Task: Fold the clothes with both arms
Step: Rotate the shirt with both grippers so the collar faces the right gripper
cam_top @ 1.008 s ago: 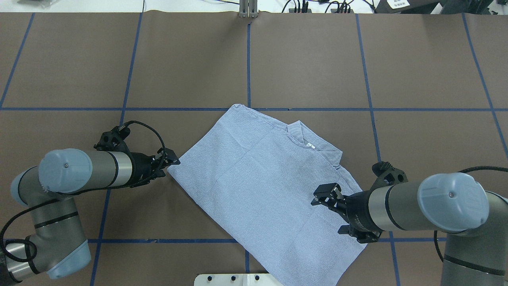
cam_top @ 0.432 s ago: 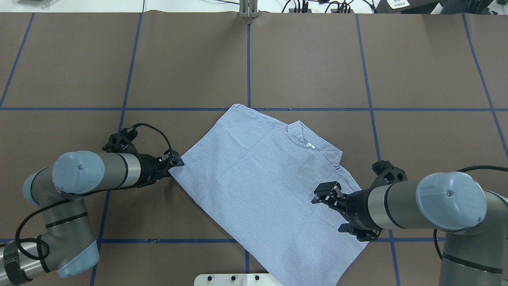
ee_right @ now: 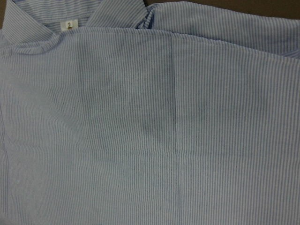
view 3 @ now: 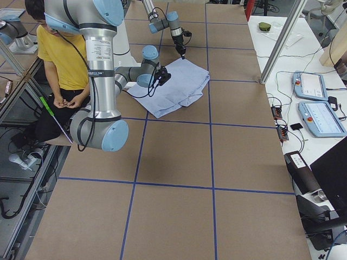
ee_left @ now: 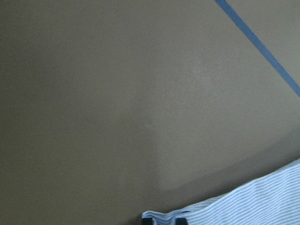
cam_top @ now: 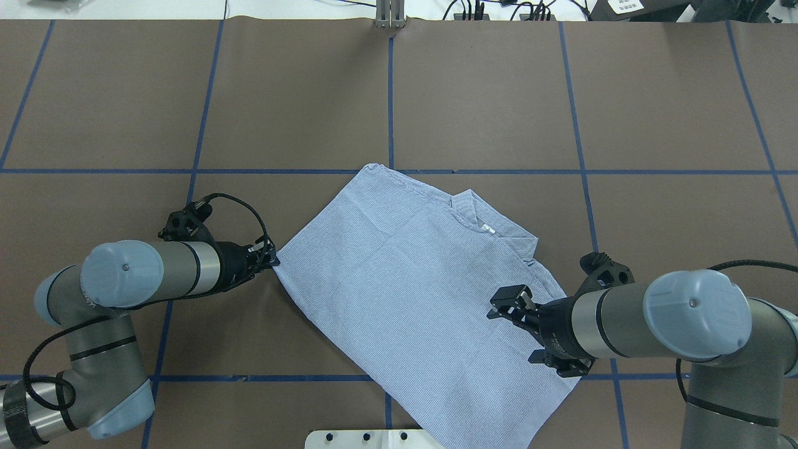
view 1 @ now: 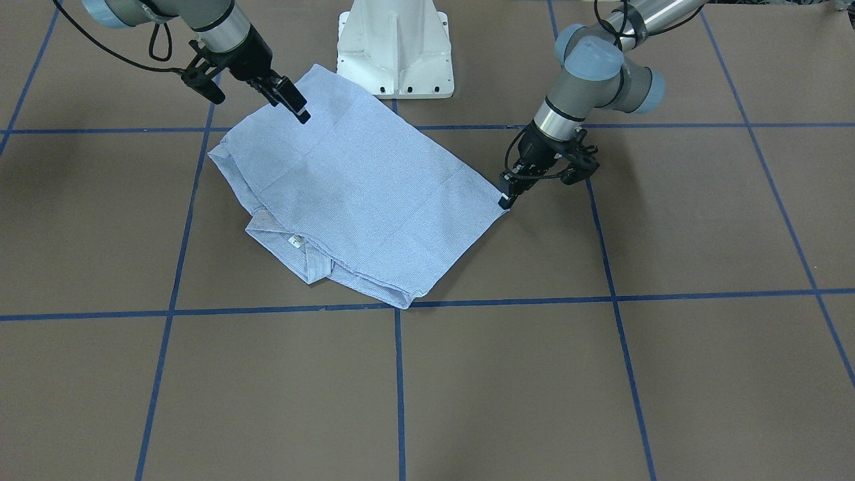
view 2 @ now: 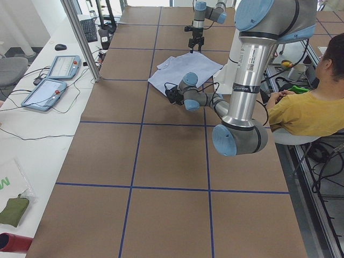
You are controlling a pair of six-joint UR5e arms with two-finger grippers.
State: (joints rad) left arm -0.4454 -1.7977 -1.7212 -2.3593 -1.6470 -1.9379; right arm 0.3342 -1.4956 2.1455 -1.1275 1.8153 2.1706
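Blue striped shirt (cam_top: 405, 293): soft thin cloth, folded flat, slanted on the brown paper table (cam_top: 486, 93)
Left gripper (cam_top: 272, 260): pinching the shirt's corner
Right gripper (cam_top: 516, 333): wide apart over the shirt

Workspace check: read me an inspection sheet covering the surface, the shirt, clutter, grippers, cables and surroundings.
surface: brown table marked with a blue tape grid.
job's things: striped shirt lies flat, folded into a rough rectangle, askew to the grid; collar and neck label showing.
clutter: nothing seen.
grippers: left gripper looks shut on the shirt's corner; right gripper open over the opposite side, contact unclear.
cables: black cable loops over the left wrist; plugs at the far edge.
surroundings: white pedestal base; seated person in yellow; touch panels on a side bench.
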